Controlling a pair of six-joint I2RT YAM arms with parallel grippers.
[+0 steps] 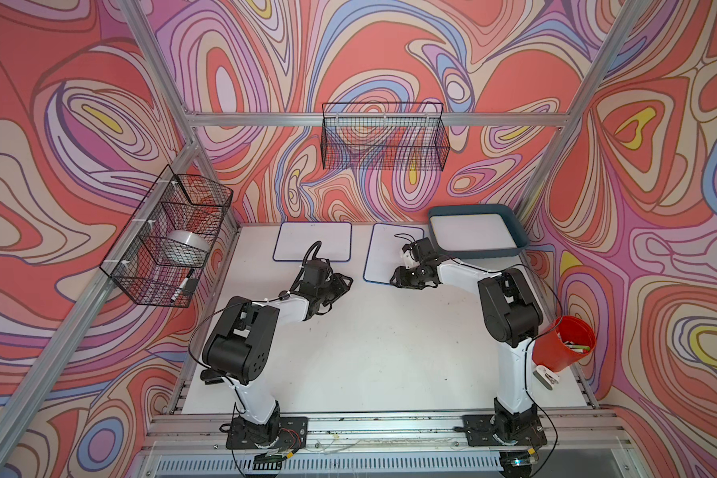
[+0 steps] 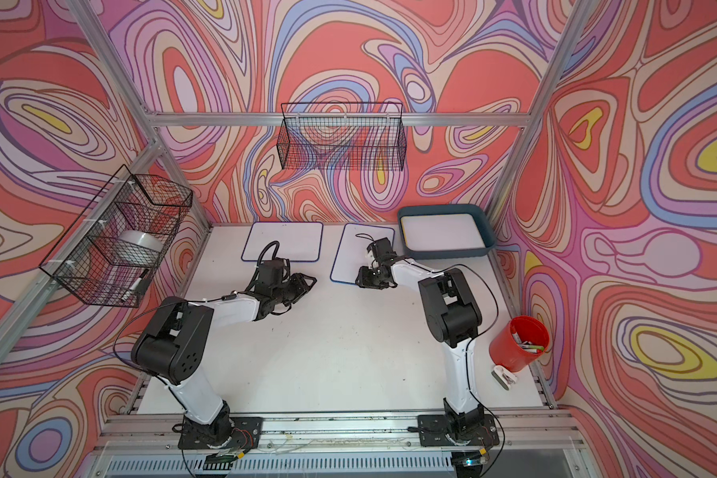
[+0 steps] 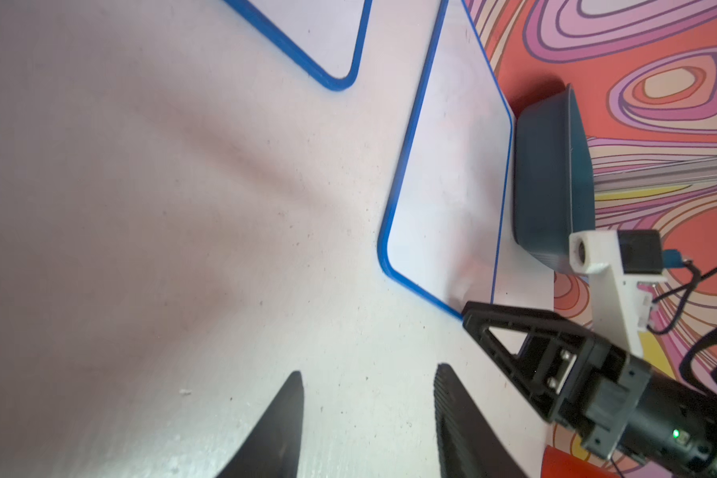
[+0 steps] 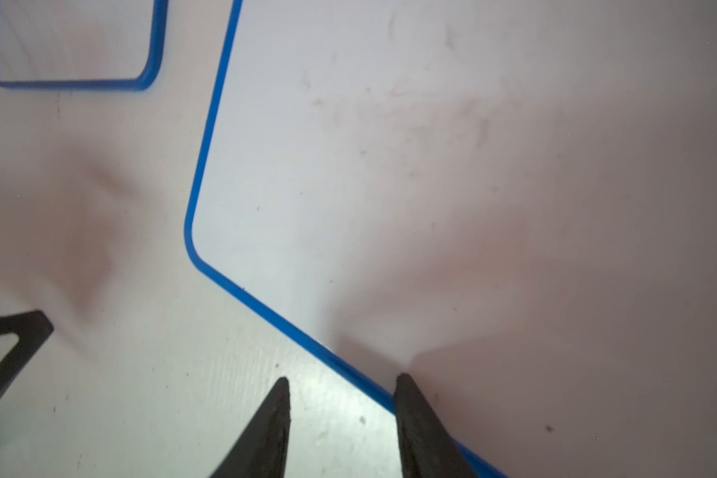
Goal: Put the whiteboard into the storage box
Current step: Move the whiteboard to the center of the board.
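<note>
Black right fingers (image 4: 421, 426) stand part-open and empty: one tip over the blue rim of the whiteboard (image 4: 390, 165), the other over bare table (image 1: 369, 351). Looks set to pinch that edge. The board lies flat just beside the storage box (image 1: 483, 251). Left fingers (image 3: 282, 422) are part-open and empty, farther from the box. The second whiteboard (image 1: 313, 240) is farthest. The box interior shows white, likely a board.

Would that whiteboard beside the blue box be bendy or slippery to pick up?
Probably stiff: the whiteboard lies flat with straight edges. Likely slippery: its face looks smooth. Thin and flush on the table, so it is probably hard to get under.
</note>
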